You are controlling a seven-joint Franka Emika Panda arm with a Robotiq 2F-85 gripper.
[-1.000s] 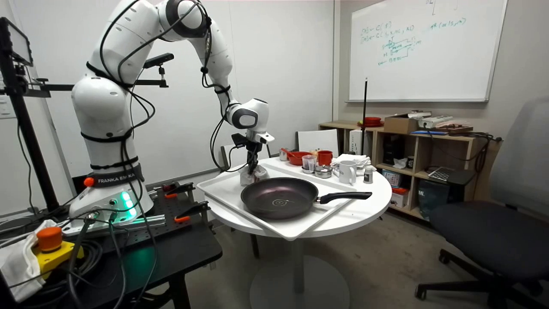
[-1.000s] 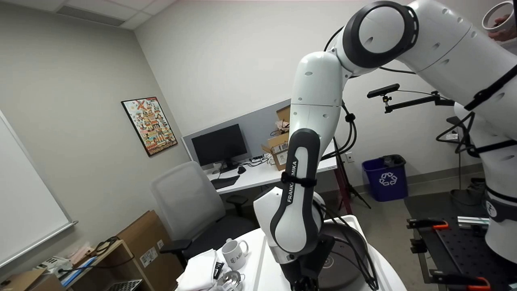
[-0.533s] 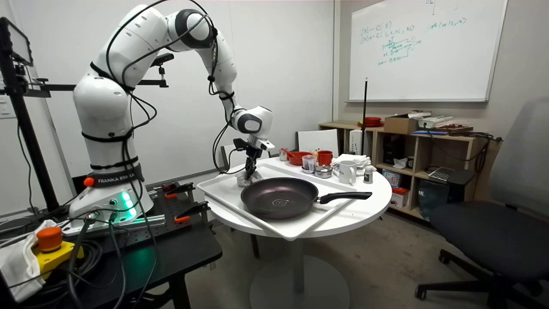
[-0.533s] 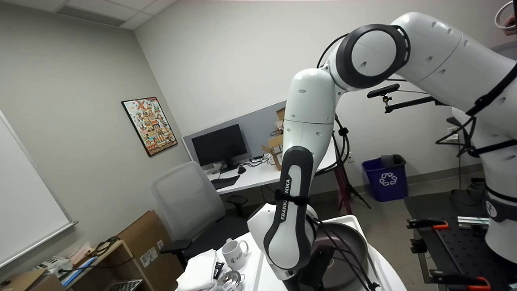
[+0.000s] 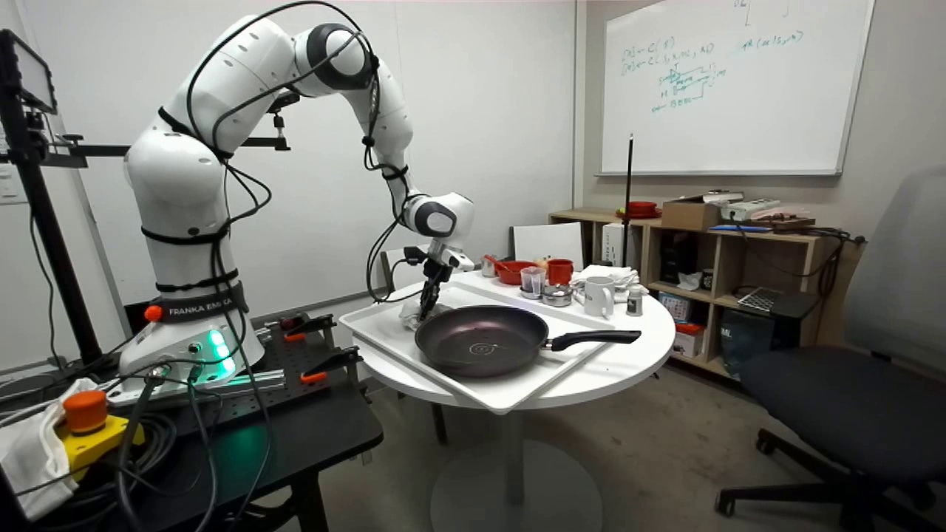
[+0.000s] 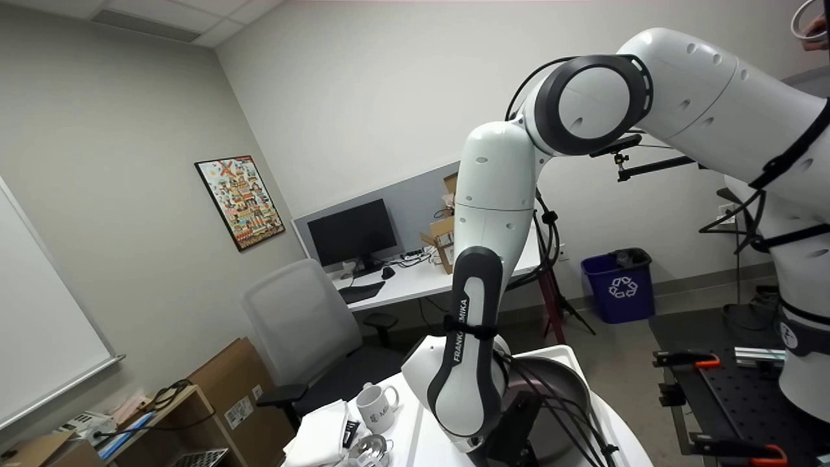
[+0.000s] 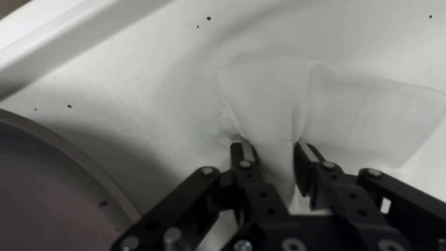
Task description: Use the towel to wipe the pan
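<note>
Towel (image 7: pixel 271 94) is spread, rumpled, on the white tray (image 5: pixel 388 329), just off the far left edge of the pan (image 5: pixel 480 343), whose handle (image 5: pixel 597 338) is pointed right. The gripper (image 7: pixel 273 149) is aimed at the towel, its fingers set partway apart with fabric between them; whether it is gripped cannot be told.

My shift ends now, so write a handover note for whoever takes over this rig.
Black two-fingered tool: jaws apart, thin white cloth towel between them; grip unclear.
Towel: on the white rectangular tray, gathered at the tool.
Large round black frying pan: on the tray beside the towel.
Done: tool at the towel; any wiping unconfirmed.
Left: probably wiping the pan; a dark speck shows inside.
</note>
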